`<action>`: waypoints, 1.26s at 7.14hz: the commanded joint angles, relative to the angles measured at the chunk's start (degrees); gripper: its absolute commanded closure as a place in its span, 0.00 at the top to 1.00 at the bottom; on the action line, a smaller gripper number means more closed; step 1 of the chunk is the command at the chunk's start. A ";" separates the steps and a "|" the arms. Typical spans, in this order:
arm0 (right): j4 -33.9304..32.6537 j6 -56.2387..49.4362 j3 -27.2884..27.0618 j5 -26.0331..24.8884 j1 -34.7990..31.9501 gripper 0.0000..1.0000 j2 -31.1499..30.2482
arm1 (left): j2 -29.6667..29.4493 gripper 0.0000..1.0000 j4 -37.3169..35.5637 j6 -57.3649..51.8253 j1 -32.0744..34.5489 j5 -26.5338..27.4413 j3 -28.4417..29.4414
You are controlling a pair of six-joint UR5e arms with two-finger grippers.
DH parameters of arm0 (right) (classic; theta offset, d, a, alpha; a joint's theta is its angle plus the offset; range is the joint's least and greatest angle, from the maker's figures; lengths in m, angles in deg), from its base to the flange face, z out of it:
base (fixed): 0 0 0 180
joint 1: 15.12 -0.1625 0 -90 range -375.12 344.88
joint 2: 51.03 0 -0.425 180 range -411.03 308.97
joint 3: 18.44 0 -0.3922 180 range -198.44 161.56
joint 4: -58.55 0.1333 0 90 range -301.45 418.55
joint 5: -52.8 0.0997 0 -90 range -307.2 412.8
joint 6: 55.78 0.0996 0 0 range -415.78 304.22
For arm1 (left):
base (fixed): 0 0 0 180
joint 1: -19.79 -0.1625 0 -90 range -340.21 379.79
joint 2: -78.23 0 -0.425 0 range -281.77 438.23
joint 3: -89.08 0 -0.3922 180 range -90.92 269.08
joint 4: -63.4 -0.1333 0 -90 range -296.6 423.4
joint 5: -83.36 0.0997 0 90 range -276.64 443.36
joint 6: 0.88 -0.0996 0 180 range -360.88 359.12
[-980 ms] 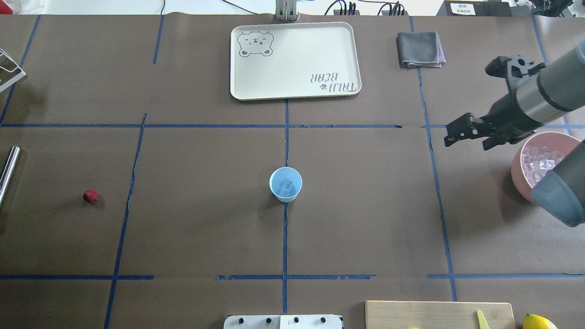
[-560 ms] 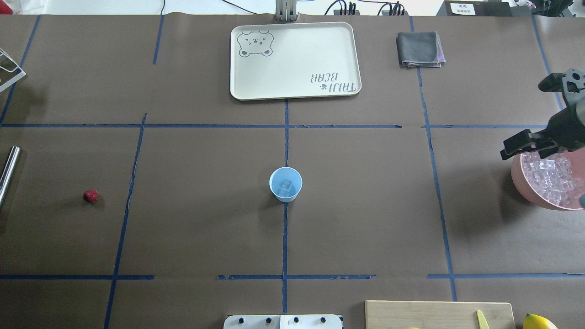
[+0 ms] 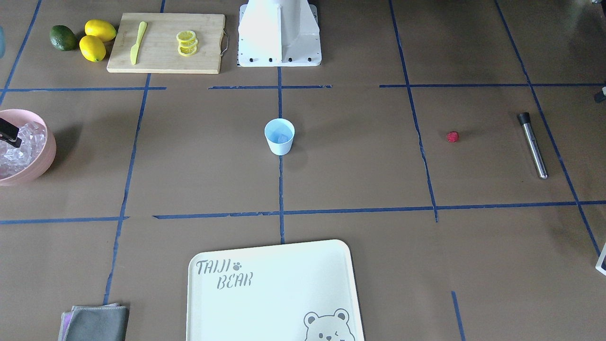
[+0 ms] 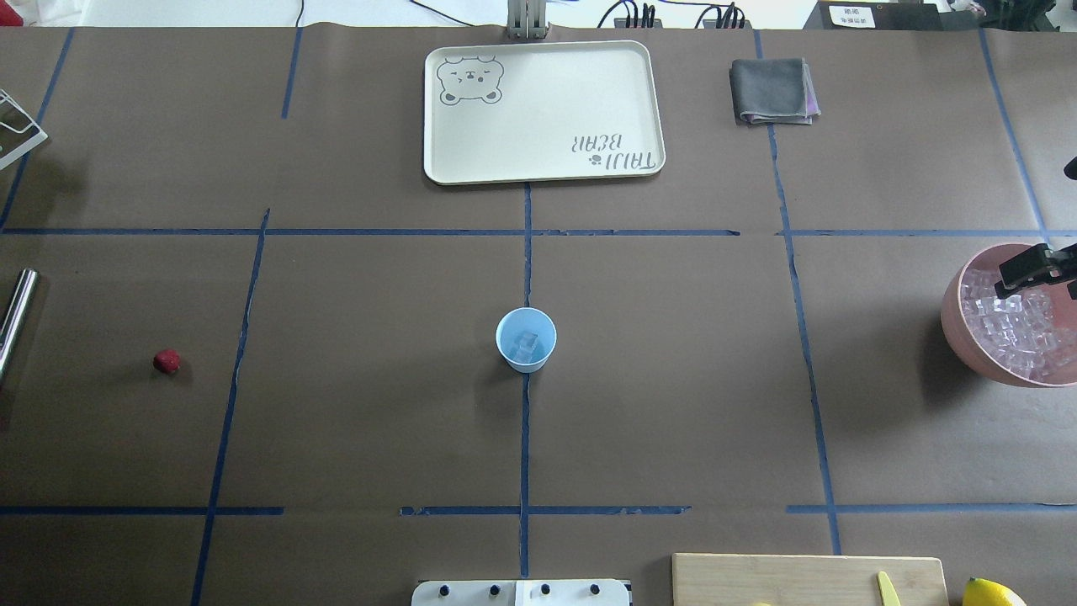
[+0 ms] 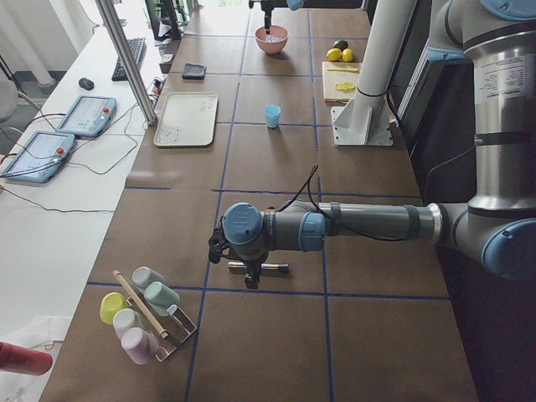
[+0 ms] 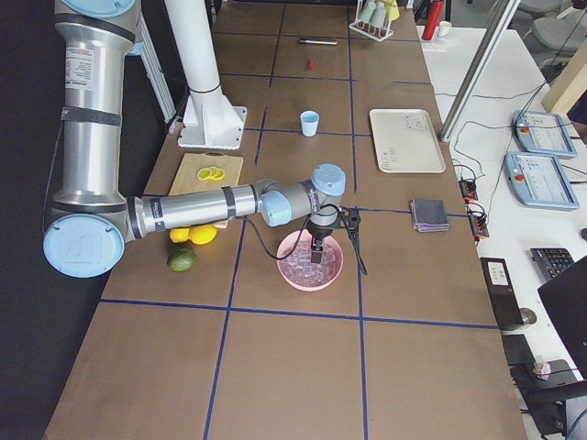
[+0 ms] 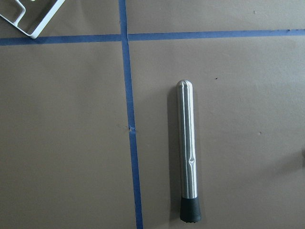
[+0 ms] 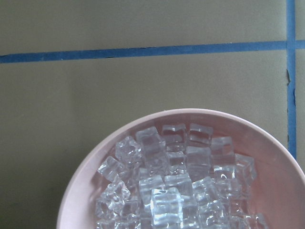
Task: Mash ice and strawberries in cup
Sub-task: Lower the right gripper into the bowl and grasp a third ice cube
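The light-blue cup [image 4: 526, 339] stands upright at the table's middle with a few ice cubes [image 4: 527, 343] in it. The red strawberry [image 4: 167, 362] lies alone far to its left. More ice [image 8: 176, 186] fills the pink bowl [image 4: 955, 324] at the right edge. My right gripper [image 4: 1033, 282] hangs just above that bowl's ice, looks open and holds nothing. My left gripper [image 5: 247, 272] shows only in the left side view, above the steel muddler [image 7: 188, 152]; I cannot tell if it is open or shut.
A cream tray [image 4: 543, 111] and a folded grey cloth [image 4: 772, 91] lie at the far side. A cutting board [image 3: 165, 42] with lemon slices and a yellow knife, two lemons [image 3: 97, 40] and a lime are near the base. A cup rack [image 5: 146, 314] stands far left.
My right arm has swung to the right and drawn back, from beside the pink bowl to over its ice at the view's edge. The cup, strawberry and muddler have not moved.
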 commanded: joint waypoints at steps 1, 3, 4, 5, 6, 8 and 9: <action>0.07 2.42 2.33 -0.08 0.08 0.98 0.99 | 0.00 1.00 0.00 0.00 0.00 0.00 -0.06; 0.07 2.51 4.54 -0.08 0.60 0.97 3.09 | 0.00 1.00 0.00 0.00 0.00 0.00 -0.06; 0.07 2.51 4.72 -0.17 1.30 0.96 3.45 | 0.00 1.00 0.00 0.00 0.00 0.00 -0.06; 0.07 2.51 4.72 -0.08 1.57 0.94 3.45 | 0.00 1.00 0.00 0.00 0.00 0.00 -0.06; 0.07 2.42 4.81 0.01 2.01 0.93 3.37 | 0.00 1.00 0.00 0.00 0.00 0.00 -0.06; 0.07 2.42 5.16 -0.08 2.10 0.90 3.19 | 0.00 1.00 0.00 0.00 0.00 0.00 -0.06; 0.07 2.51 5.25 -0.08 2.10 0.79 3.19 | 0.00 1.00 0.00 0.00 0.00 0.00 -0.15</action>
